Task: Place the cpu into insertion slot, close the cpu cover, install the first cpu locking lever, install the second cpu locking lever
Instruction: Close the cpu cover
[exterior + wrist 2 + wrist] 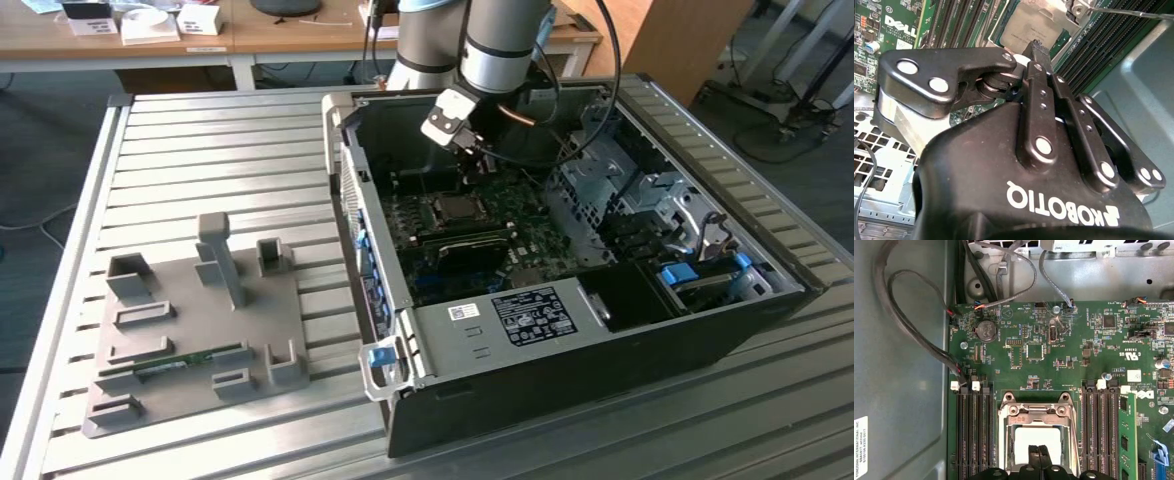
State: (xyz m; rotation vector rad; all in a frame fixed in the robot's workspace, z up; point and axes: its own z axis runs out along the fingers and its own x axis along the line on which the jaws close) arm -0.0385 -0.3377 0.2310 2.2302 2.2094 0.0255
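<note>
The cpu is a pale square lying in the insertion slot on the green motherboard, also seen in the second wrist view as the cpu. The silvery cpu cover lies flat around it as a frame. My gripper hangs just above the cpu with its two black fingers pressed together, shut on nothing that shows; the gripper points its tip at the chip's edge. In the exterior view the gripper reaches down into the open grey case, above the insertion slot. A thin metal lever rod runs beside the socket.
Black memory slots flank the socket on both sides, one holding a green memory stick. Grey cables loop along the case wall. On the slatted metal table, a grey fixture plate stands at the exterior view's left.
</note>
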